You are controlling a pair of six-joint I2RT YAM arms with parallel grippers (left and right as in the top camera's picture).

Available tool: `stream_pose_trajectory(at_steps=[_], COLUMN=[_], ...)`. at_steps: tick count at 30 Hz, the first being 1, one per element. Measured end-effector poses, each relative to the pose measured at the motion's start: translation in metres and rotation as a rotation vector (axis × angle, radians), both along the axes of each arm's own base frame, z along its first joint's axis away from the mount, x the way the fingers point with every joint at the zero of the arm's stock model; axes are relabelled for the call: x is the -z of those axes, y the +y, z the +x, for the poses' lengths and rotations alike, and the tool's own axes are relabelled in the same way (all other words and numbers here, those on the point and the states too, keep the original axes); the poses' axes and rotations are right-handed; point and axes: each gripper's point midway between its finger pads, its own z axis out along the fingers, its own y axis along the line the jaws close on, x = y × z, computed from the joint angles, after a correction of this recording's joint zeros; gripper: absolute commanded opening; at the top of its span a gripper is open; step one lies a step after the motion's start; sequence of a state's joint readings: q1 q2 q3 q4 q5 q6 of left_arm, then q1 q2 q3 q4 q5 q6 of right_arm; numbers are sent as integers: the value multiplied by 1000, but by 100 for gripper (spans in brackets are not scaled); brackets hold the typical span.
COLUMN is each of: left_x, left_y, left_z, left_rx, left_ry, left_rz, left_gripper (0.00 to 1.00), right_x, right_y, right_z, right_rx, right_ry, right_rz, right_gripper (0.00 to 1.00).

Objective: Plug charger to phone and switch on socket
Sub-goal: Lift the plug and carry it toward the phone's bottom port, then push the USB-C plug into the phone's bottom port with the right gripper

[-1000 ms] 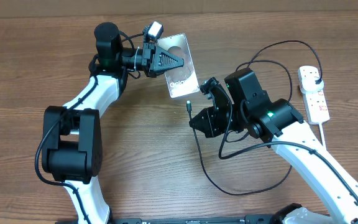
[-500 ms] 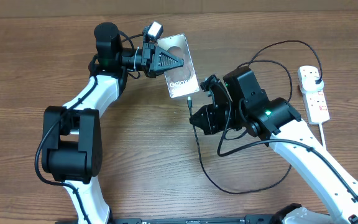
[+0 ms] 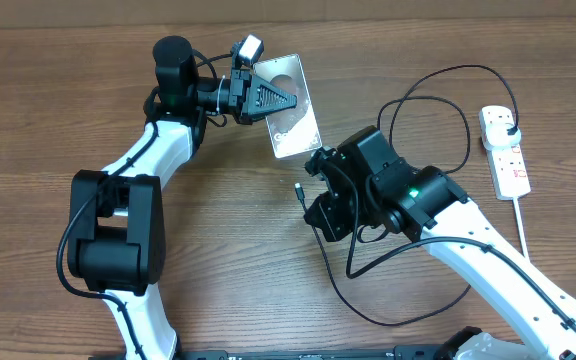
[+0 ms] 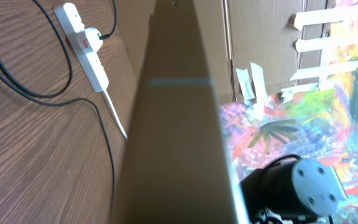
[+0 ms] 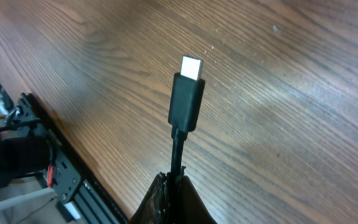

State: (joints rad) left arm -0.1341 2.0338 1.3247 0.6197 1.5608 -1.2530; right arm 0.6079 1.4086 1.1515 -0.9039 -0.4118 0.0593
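Note:
My left gripper (image 3: 284, 100) is shut on the phone (image 3: 300, 128), a flat silver slab held tilted above the table at the back middle. In the left wrist view the phone (image 4: 173, 124) fills the centre as a brown slab. My right gripper (image 3: 315, 197) is shut on the charger cable just behind its small connector tip (image 3: 299, 187), which points toward the back, below and apart from the phone's lower edge. In the right wrist view the connector (image 5: 186, 93) sticks up from the shut fingers (image 5: 176, 186) over bare wood. The white socket (image 3: 504, 150) lies at the far right with the white plug (image 3: 509, 123) in it.
The black cable (image 3: 438, 90) loops over the table between my right arm and the socket, and trails toward the front (image 3: 368, 305). The socket's white cord (image 3: 524, 225) runs toward the front right. The socket (image 4: 86, 46) also shows in the left wrist view.
My right gripper has drawn the connector tip down and a little left, away from the phone's lower edge. The left gripper and the phone have stayed in place.

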Motion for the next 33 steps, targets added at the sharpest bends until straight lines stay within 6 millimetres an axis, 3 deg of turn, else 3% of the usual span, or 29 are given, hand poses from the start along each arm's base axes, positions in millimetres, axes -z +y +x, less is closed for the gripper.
stream_pose_trajectory(at_steps=[6, 13, 27, 33], left_x=[0, 0, 0, 0], left_y=[-8, -9, -9, -9], left_z=[-4, -5, -5, -5], left_rx=[19, 22, 22, 22], left_ry=[-16, -24, -25, -25], left_rz=[-2, -3, -3, -3], left_gripper=[4, 4, 4, 4], right_x=[3, -13, -15, -17], right_y=[-7, -8, -19, -15], right_z=[8, 22, 35, 31], right_rx=[26, 53, 166, 152], right_ry=[-43, -97, -61, -40], right_rz=[-56, -53, -39, -12], right_gripper=[4, 4, 4, 4])
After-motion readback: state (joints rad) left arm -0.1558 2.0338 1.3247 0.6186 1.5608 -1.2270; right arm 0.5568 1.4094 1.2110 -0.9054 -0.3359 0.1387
